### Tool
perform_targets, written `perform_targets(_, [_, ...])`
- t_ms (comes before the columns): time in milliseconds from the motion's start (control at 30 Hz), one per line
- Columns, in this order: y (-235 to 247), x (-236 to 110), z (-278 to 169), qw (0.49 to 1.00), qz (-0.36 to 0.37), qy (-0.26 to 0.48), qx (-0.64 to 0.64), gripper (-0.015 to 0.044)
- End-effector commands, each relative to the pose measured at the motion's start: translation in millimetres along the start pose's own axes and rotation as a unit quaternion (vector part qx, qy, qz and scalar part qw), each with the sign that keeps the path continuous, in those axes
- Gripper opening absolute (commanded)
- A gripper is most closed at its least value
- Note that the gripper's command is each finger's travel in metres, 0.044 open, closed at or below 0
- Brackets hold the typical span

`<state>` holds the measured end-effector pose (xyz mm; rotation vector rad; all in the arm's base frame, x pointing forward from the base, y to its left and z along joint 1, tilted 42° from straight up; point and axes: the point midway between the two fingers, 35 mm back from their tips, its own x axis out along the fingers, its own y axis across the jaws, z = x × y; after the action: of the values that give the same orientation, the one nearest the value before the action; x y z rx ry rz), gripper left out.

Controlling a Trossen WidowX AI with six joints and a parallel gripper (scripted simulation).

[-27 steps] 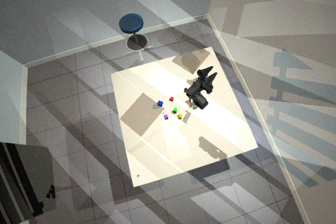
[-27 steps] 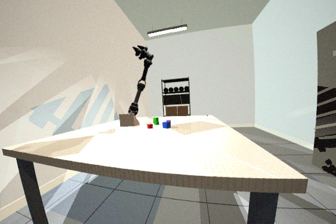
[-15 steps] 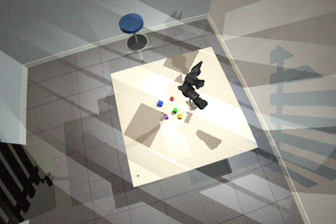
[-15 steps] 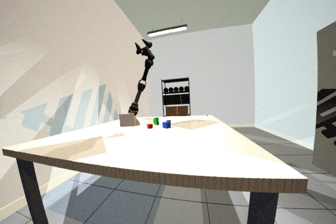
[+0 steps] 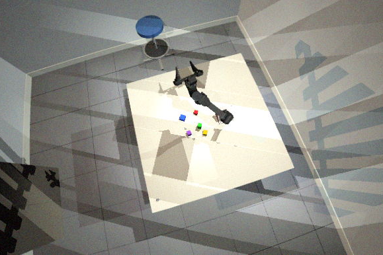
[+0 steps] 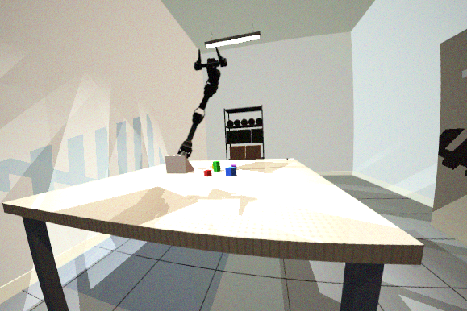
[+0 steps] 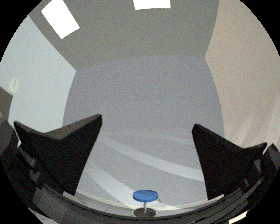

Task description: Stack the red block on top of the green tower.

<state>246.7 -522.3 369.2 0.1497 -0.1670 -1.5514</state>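
Note:
The red block (image 5: 196,112) (image 6: 207,173) lies on the table by itself, between the blue block and the arm's base. The green tower (image 5: 200,125) (image 6: 216,166) stands upright near it, with nothing on top. My gripper (image 5: 184,65) (image 6: 208,49) (image 7: 149,124) is wide open and empty. It is raised high above the table on the stretched arm, far above the blocks, with its fingers pointing up and away from them. The wrist view shows only walls, ceiling and a stool between the fingers, and no blocks.
A blue block (image 5: 182,117) (image 6: 231,172) lies near the red block. A purple block (image 5: 189,133) (image 6: 233,165) and a yellow block (image 5: 205,132) lie close to the green tower. A pale box (image 6: 177,164) stands at the arm's base. A blue stool (image 5: 149,26) (image 7: 145,195) stands beyond the table.

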Motion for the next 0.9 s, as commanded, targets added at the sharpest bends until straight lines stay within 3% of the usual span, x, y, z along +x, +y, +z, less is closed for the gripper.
perform_targets(0, [18,-9,-72,0.99,0.06,0.107,-0.077,0.044])
perform_targets(200, [24,-41,-179,0.938,0.136,0.267,-0.174,0.044])
perform_targets(400, [10,-105,-282,0.837,0.215,0.437,-0.248,0.044])
perform_targets(633, [-28,-215,-365,0.664,0.295,0.629,-0.277,0.044])
perform_targets(867, [-75,-346,-389,0.441,0.338,0.8,-0.226,0.044])
